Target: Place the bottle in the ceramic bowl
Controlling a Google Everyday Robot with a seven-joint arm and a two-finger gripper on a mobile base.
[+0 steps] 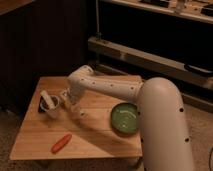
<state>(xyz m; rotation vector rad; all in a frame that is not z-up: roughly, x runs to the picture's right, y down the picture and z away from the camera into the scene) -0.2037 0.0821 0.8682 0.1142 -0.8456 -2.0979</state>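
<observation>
Gripper (72,102) hangs low over the surface (95,139), left of centre, just beside the white cup (52,108); spread or clamped, I cannot tell. Bottle (80,113) is a pale shape at its tip, probably being taken up for carrying. Ceramic bowl (125,120), well right, looks empty. The cup holds a white stick (46,97). Carrot-like item (61,143) lies toward the front.

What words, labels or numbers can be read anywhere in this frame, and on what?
None can be read.
The bottle, ceramic bowl, white cup and robot arm show no legible marks.
The gripper is over the left half of the table, beside the cup.
</observation>
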